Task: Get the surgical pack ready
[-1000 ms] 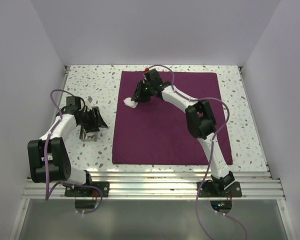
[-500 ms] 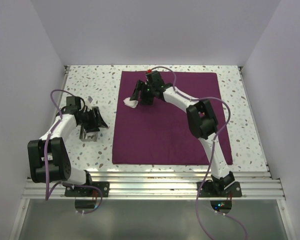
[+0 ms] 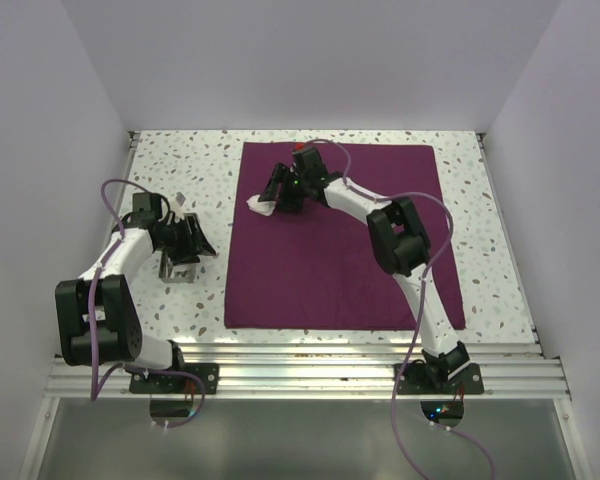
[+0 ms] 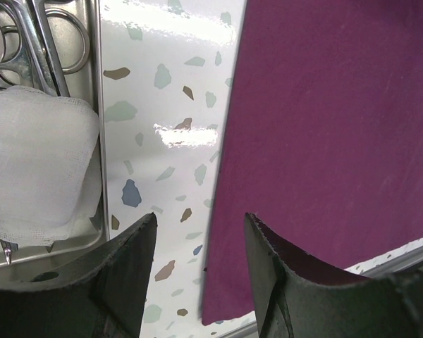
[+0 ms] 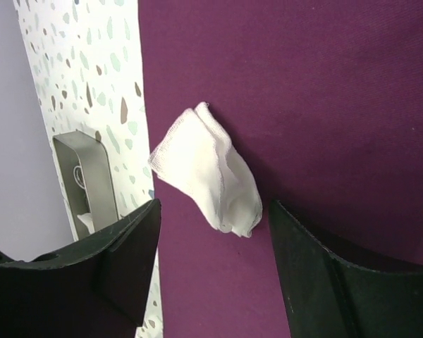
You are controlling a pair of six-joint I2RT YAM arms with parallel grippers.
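— What was the biggest thing on the worktop [image 3: 180,160]?
— The cloth [image 3: 320,270], spread flat. I placed everything else against it.
— And the arms?
— The right claw [image 5: 213,210] hung over the cloth near its left edge, toward the far corner. A few seconds earlier it had been clenched on the gauze [image 5: 208,172]. Now its fingers stood wide apart, released, and it had barely shifted. The left claw [image 4: 199,220] was also spread and gripped nothing. It hovered over the bare strip just off the cloth's left edge and had not moved.
— The tray [image 4: 97,105]?
— Off the cloth, just left of it and apart from it. The scissors [image 4: 53,42] lay in it, with a spare gauze [image 4: 35,169] over their blades.
— So where had the gauze ended up?
— Crumpled on the cloth, just inside the left edge. It lay between the right fingers but free of them.
— What did that mean for the pack?
— I judged one gauze delivered. The tray, scissors and spare gauze were still off the cloth, so the pack was at an early stage and nothing could be wrapped yet.
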